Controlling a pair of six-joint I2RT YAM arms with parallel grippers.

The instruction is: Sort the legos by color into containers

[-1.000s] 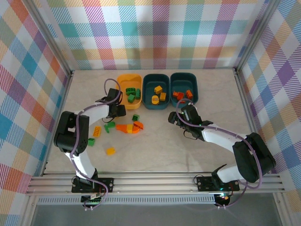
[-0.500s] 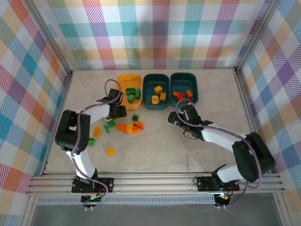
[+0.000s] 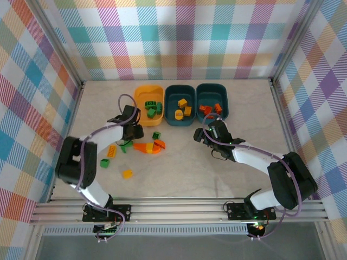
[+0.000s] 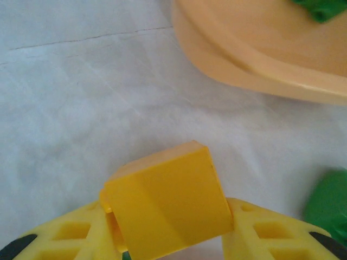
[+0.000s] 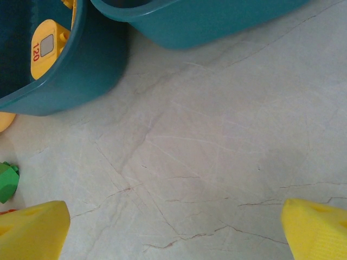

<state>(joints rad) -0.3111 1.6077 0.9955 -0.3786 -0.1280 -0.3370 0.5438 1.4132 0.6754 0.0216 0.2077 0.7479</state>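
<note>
My left gripper point(image 4: 171, 238) is shut on a yellow lego point(image 4: 168, 200), held just above the table in front of the yellow-orange container point(image 4: 260, 49). From above, the left gripper point(image 3: 130, 131) sits left of the loose legos: a green one point(image 3: 156, 135), orange ones point(image 3: 145, 147), another green point(image 3: 126, 145), and a yellow one point(image 3: 112, 151). The yellow-orange container point(image 3: 142, 93) holds green legos. The middle teal container point(image 3: 173, 116) holds yellow ones and the right teal container point(image 3: 211, 89) orange-red ones. My right gripper point(image 3: 209, 133) stands open over bare table, and between its fingertips the right gripper point(image 5: 173, 233) holds nothing.
A green lego point(image 3: 104, 162) and a yellow lego point(image 3: 127, 174) lie nearer the front left. Metal frame rails point(image 3: 179, 206) run along the near edge, and plaid walls enclose the table. A green lego point(image 4: 328, 203) lies close to the right of my left fingers.
The left arm's elbow has swung left and toward the near edge, and its gripper has shifted slightly toward the loose legos. The right arm has not moved.
</note>
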